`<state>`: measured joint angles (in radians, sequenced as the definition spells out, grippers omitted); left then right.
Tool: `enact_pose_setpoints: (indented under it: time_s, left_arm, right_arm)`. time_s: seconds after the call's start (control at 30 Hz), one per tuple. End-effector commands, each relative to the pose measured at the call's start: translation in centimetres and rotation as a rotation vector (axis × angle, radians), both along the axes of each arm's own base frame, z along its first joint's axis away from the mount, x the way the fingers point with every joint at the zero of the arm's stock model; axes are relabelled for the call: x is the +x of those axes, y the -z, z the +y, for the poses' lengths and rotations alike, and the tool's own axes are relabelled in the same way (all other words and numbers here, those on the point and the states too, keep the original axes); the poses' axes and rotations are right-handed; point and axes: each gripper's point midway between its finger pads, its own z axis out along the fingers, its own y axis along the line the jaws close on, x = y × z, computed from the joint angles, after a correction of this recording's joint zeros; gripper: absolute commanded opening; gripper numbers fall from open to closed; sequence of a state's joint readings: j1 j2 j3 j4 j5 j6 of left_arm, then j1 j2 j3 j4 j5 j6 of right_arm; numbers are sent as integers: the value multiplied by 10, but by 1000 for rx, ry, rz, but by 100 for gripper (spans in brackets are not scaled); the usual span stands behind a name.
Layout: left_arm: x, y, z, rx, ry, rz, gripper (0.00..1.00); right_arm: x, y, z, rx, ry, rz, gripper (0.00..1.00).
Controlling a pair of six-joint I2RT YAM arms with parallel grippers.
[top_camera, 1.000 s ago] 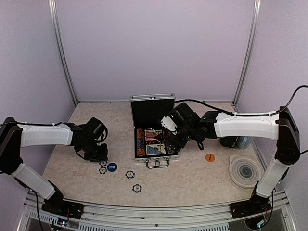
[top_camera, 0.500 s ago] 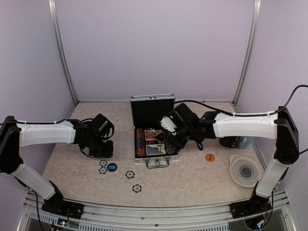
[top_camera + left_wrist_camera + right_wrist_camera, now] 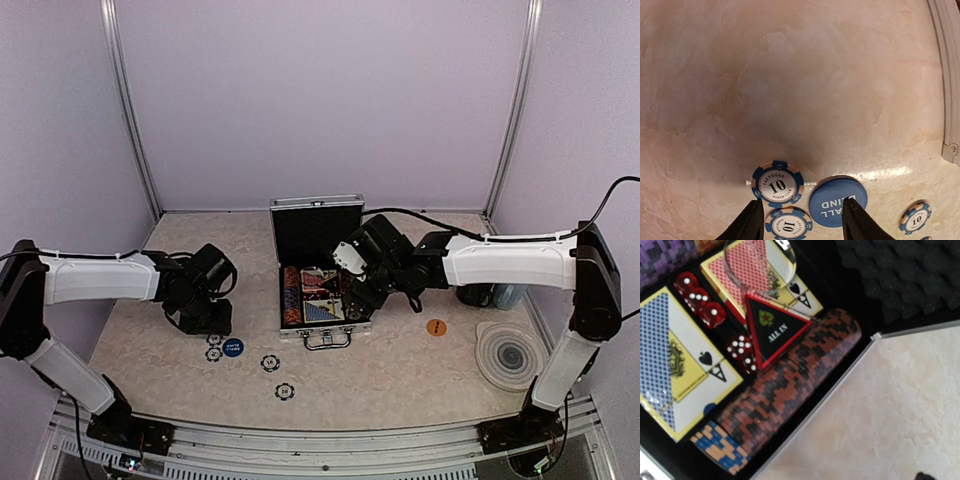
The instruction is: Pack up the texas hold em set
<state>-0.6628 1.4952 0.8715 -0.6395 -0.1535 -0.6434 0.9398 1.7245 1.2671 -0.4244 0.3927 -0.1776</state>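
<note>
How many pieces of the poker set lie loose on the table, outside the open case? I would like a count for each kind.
blue-and-white chips: 4
blue round button: 1
orange round button: 1
Total: 6

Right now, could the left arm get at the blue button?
Probably yes: the left pincer hangs open just above the button, nothing lies over it, and only loose chips sit beside it.
</note>
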Motion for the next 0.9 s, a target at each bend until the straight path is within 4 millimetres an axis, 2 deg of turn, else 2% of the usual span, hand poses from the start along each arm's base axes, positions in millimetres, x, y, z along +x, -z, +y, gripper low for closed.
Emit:
enact_pose_setpoints:
  time_s: [0.0,0.23,0.43,0.87]
  left_arm:
    - [-6,21,16,19,-33,58,54]
    - [1,31,23,-11,-53,75,53]
    - [3,38,21,-18,-41,90,53]
    - [-10,53,30,50,-43,136,50]
  right_arm:
    - [0,-3,10,25,-10,1,99]
    - [-2,-3,9,22,-11,2,99]
    - [-2,-2,10,24,-12,4,99]
    - [0,-2,13,18,-18,2,99]
